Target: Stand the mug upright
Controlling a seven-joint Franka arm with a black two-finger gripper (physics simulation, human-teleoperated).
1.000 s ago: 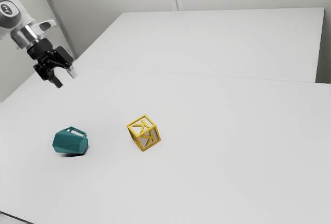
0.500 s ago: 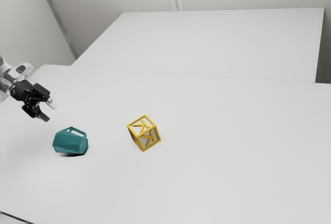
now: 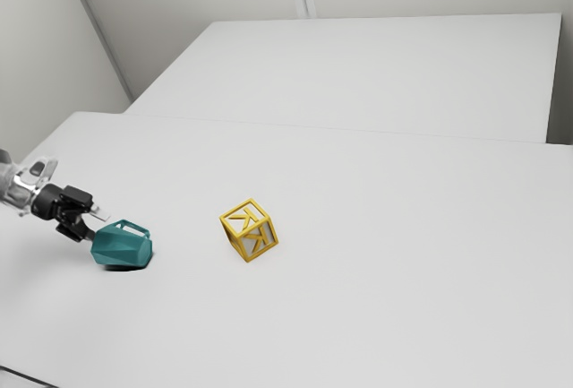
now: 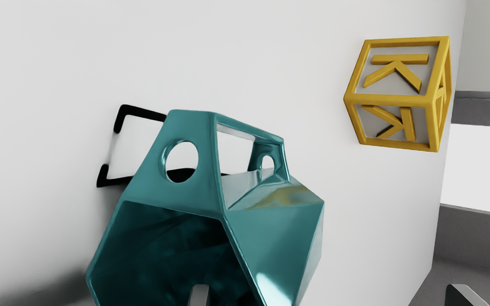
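Note:
The teal mug (image 3: pixel 124 249) lies on its side on the white table, its handle on the upper side and its mouth facing my gripper (image 3: pixel 98 225), which is at the mug's near end. In the wrist view the faceted mug (image 4: pixel 270 242) shows its dark hollow. My gripper (image 4: pixel 331 295) is open there, its fingers wide apart: one fingertip (image 4: pixel 199 296) overlaps the mouth, the other is off beyond the mug's outer wall. Whether that first fingertip is inside the mouth or touching the rim, I cannot tell.
A yellow-framed letter block (image 3: pixel 250 230) sits on the table (image 3: pixel 385 254) to the mug's side, toward the exterior view's right, with a gap between them. In the wrist view the block (image 4: pixel 398 98) stands near the table's edge.
My hand has come down from the exterior view's upper left to the mug's mouth end, tilting flatter on the way. The mug and block have stayed put.

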